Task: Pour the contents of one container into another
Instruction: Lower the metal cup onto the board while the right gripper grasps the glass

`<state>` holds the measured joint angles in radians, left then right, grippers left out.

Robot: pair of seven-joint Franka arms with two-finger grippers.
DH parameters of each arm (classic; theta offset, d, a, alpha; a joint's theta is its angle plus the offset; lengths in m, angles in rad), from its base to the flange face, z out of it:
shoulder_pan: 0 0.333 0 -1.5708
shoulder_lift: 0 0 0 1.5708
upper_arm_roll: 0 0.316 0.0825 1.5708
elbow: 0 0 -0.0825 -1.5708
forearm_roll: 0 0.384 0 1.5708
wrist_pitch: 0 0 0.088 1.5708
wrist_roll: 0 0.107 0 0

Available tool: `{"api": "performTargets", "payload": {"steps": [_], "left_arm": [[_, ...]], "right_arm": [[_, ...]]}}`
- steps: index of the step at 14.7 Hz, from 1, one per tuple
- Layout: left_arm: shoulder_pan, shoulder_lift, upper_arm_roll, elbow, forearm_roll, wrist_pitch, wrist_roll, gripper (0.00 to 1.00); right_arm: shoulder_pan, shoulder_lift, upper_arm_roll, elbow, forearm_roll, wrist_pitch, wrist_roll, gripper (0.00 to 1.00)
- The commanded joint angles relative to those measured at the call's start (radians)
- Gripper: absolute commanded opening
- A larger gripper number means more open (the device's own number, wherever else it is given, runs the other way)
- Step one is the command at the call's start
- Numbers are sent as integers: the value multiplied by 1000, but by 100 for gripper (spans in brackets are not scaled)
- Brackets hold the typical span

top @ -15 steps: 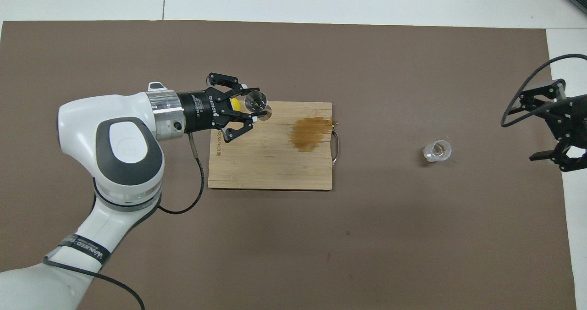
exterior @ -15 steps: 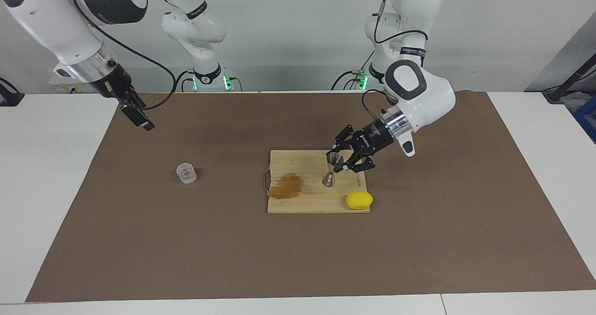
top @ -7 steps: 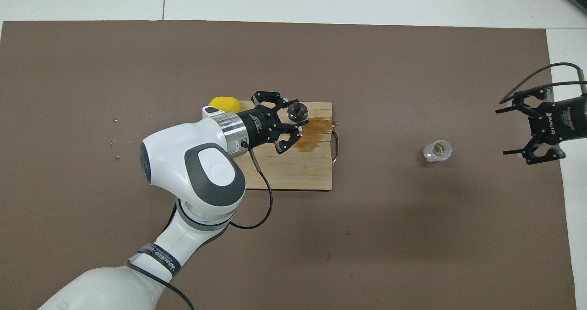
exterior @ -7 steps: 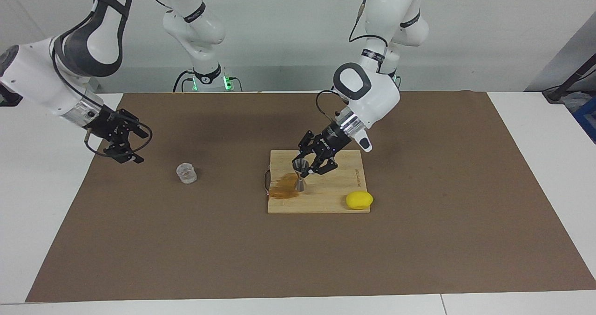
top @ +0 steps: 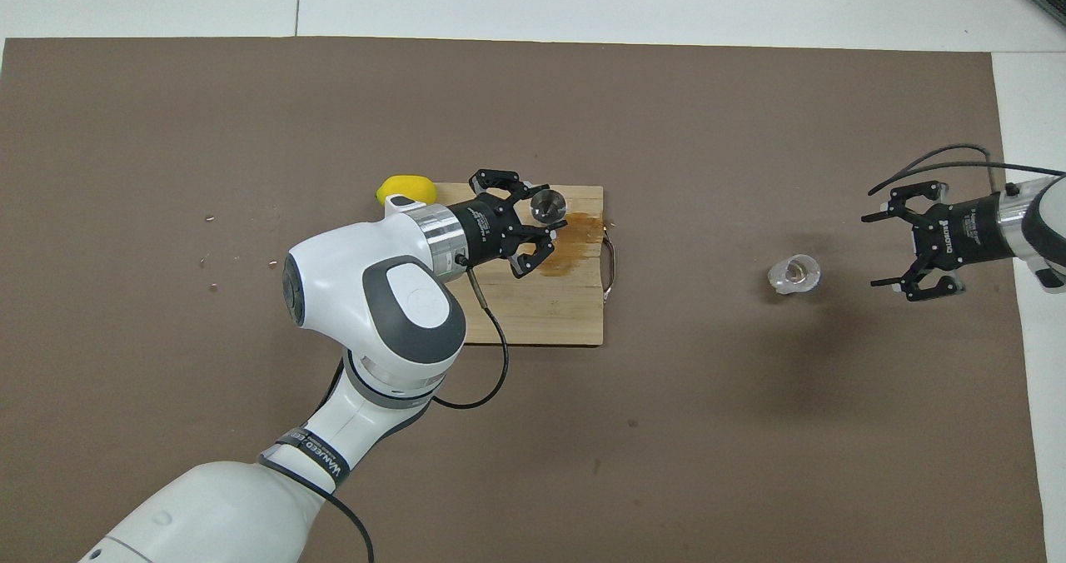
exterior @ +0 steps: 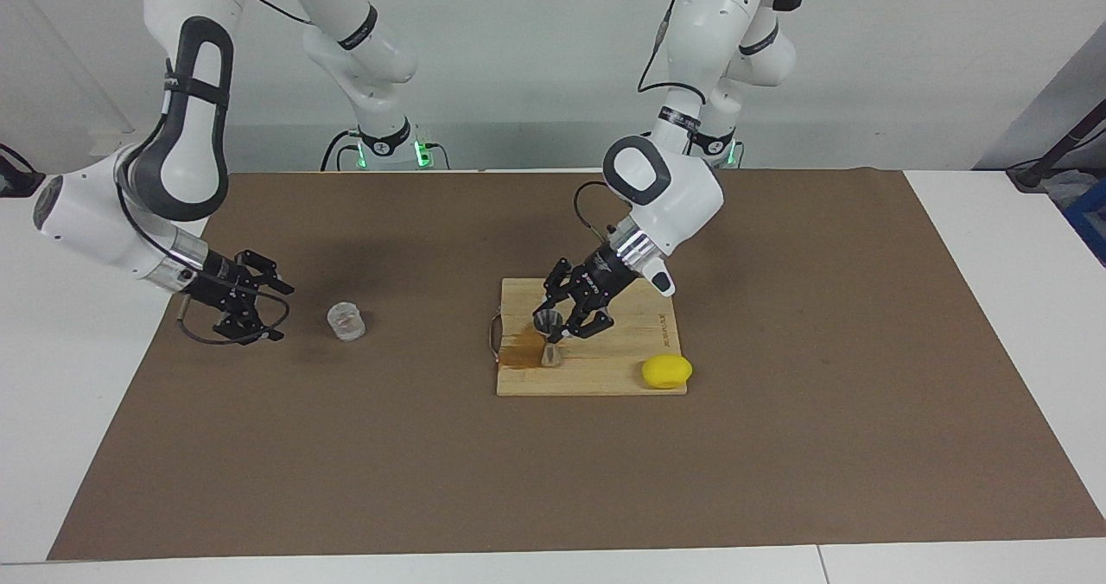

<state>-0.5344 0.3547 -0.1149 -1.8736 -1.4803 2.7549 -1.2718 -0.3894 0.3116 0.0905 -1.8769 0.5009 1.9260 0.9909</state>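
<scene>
Across the table, my left gripper (exterior: 560, 326) pinches the hourglass-shaped metal jigger (exterior: 548, 335) by its upper cup, upright on the wooden cutting board (exterior: 605, 368), by a brown stain (exterior: 518, 358). My right gripper (exterior: 259, 307), fingers spread wide, sits low beside the clear squat cup (exterior: 346, 321), not touching. From overhead, the jigger's (top: 548, 205) round mouth gleams; the cup (top: 794, 273) stands on the brown mat (top: 749, 430), toward the right arm's end. A yellow lemon (top: 405, 188) rests at the board's corner.
</scene>
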Motion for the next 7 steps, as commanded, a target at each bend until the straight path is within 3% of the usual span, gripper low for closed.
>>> {"api": "performTargets", "payload": {"steps": [1,7], "left_arm": [[-25,15,11,14,-35,25,46,0],[-39,20,11,8,-48,40,68,0]], "right_arm": [[-43,59,11,-16,74,13,-90,95],[-28,63,12,-140,246,50,-161,95]]}}
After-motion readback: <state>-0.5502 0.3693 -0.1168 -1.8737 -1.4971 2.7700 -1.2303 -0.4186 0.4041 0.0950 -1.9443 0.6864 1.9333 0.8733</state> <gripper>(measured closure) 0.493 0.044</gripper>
